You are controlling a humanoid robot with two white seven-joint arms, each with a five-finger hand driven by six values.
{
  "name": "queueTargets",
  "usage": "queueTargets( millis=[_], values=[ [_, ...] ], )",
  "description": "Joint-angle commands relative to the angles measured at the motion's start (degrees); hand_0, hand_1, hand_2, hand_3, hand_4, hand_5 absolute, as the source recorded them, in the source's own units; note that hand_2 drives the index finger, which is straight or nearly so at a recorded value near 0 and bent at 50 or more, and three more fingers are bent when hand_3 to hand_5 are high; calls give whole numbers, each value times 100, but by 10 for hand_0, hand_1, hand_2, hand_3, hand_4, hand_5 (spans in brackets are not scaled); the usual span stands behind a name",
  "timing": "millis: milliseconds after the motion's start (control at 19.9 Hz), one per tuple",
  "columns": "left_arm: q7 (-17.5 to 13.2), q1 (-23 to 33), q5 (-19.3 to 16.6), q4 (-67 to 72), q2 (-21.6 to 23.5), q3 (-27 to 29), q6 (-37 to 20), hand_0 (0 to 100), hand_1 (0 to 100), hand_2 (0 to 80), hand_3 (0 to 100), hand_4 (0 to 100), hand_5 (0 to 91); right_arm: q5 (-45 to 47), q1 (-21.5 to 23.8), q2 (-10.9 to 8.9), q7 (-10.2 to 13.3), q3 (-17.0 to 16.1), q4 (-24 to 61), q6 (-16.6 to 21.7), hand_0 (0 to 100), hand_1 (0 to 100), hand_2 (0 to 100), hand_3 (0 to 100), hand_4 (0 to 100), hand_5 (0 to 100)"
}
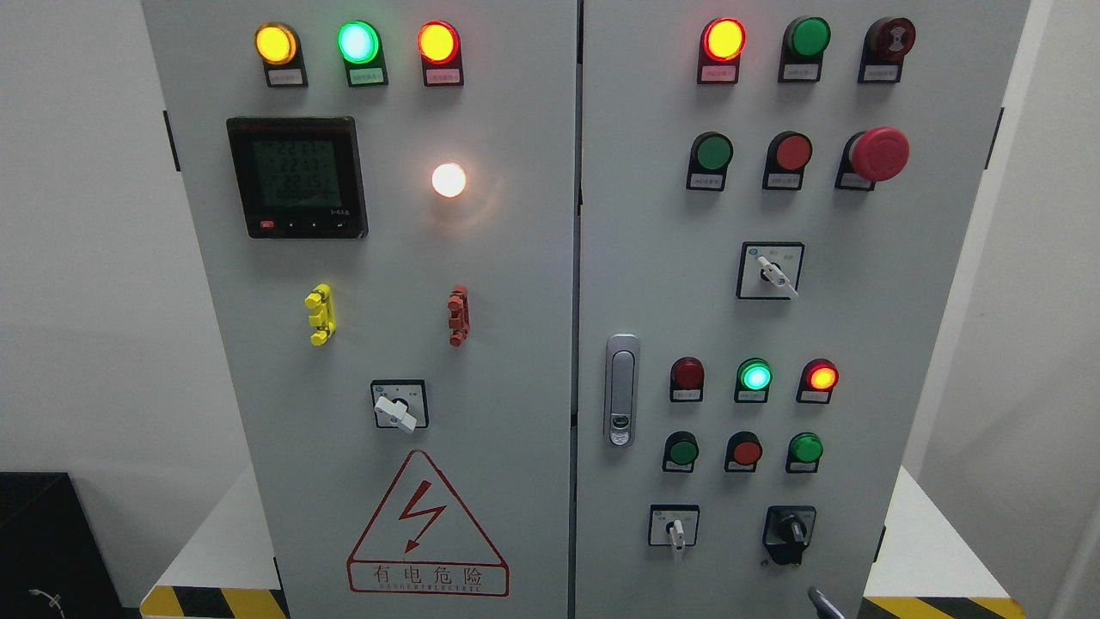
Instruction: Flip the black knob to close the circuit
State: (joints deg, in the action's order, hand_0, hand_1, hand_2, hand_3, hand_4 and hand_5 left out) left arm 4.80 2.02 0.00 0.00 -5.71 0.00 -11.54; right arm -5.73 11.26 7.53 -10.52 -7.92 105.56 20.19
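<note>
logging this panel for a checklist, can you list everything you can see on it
cabinet: one, grey, two doors, fills the view
black knob: one, right door, bottom right
white switches: three; left door low, right door middle and bottom
meter: one, black, left door upper left
round lamps and buttons: many; yellow, green, red; top of both doors, right door middle and lower
white lamp: one, lit, beside the meter
stop button: one, red mushroom, right door
clips: two, yellow and red, left door
handle: one, silver, right door's left edge
warning triangle: one, red, left door bottom
robot part: grey tip at bottom edge, side unclear

Grey cabinet, black knob, red mushroom button, yellow-black floor stripes.
</note>
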Motion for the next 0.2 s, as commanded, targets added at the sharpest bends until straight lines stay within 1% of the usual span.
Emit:
queueTargets(
  millis=[0,150],
  values=[
    [3,0,-114,123,0,-114,3,0,0,0,0,0,0,134,26,3,-11,9,-10,11,0,36,0,0,0,0],
    [3,0,-114,123,0,-114,3,0,0,0,0,0,0,169,26,3,-11,9,-10,2,0,29,0,0,0,0]
  ],
)
